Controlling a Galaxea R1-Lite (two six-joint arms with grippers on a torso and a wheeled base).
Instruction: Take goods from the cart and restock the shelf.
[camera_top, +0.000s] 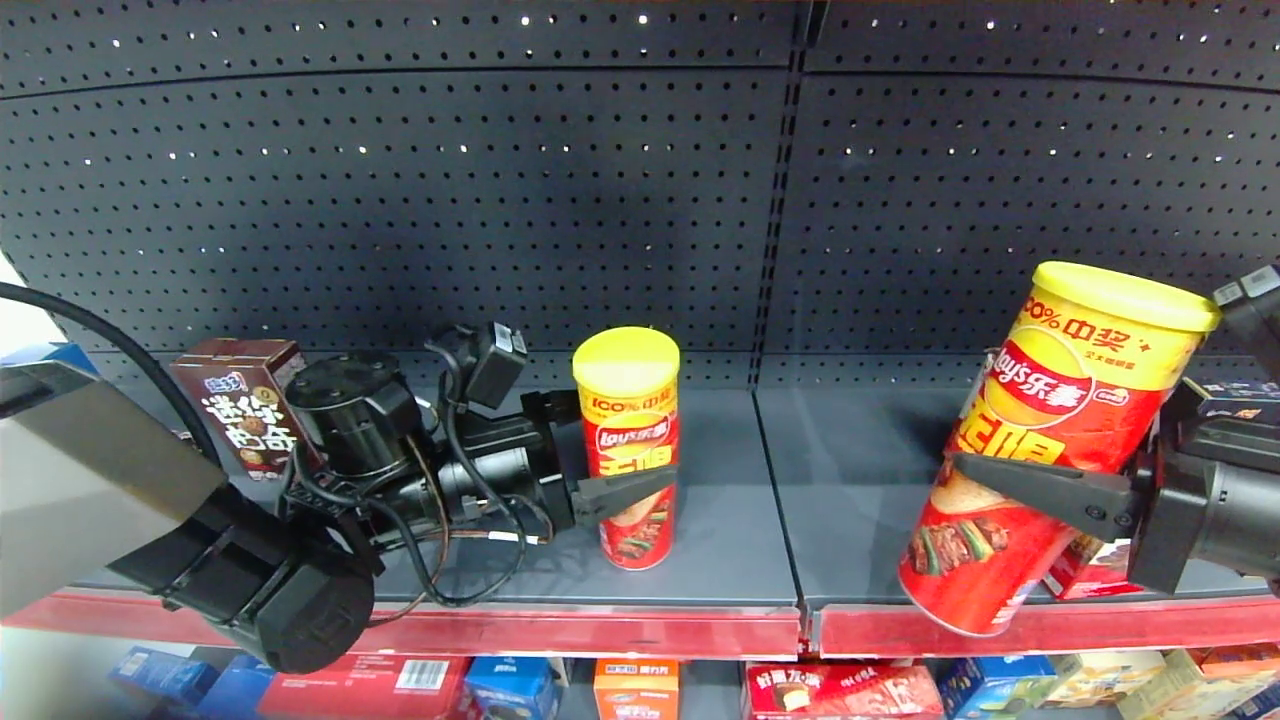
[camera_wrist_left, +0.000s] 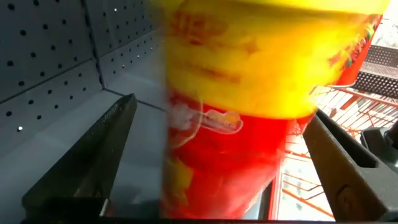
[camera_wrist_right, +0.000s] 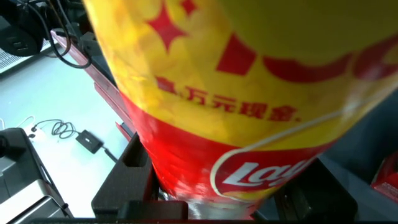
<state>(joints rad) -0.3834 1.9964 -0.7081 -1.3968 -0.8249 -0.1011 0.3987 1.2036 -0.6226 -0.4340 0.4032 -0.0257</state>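
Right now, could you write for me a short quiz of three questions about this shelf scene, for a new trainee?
1. True or false: the chip canister between the fingers of the left claw stands upright on the shelf.
2. Which claw holds the tilted chip canister? A) left claw B) right claw C) neither
3. Fill in: both canisters have a ____ lid.
Key: 1 true; 2 B; 3 yellow.
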